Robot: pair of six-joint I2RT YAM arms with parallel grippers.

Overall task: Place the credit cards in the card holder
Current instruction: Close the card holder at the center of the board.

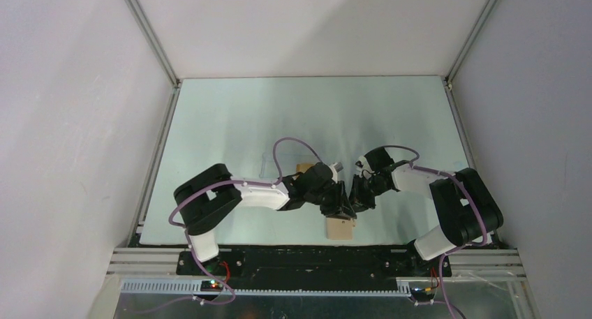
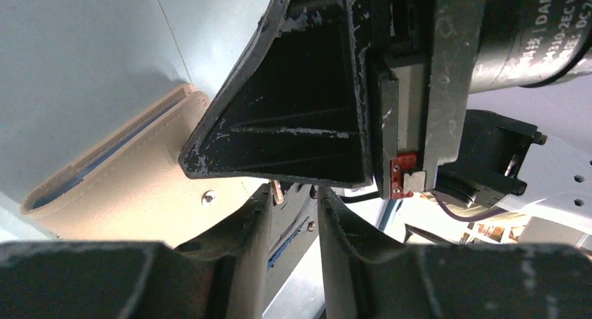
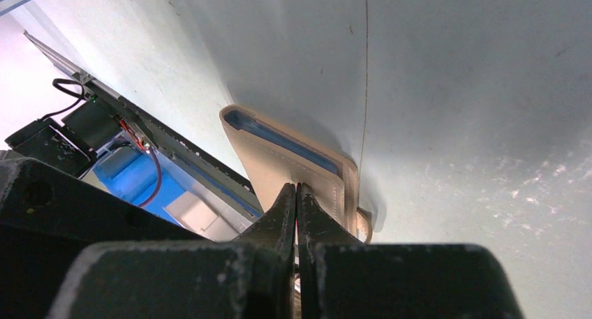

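The tan card holder (image 1: 340, 228) lies near the table's front edge, under both grippers. It shows blue lining in the right wrist view (image 3: 279, 167). My right gripper (image 3: 297, 186) is shut, its tips pressed against the holder's upper face; whether anything thin sits between them is hidden. In the left wrist view its black finger (image 2: 293, 109) crosses in front of the holder (image 2: 119, 186). My left gripper (image 2: 294, 190) has its jaws apart, with the holder lying not between them but off to the left, behind the left finger. A small orange-tan credit card (image 1: 305, 168) peeks out behind the left arm.
A faint clear plastic box (image 1: 269, 164) stands just left of the card. The left arm's purple cable (image 1: 297, 143) loops above the centre. Metal rails (image 1: 314, 253) run along the table's front edge, with grey walls on both sides.
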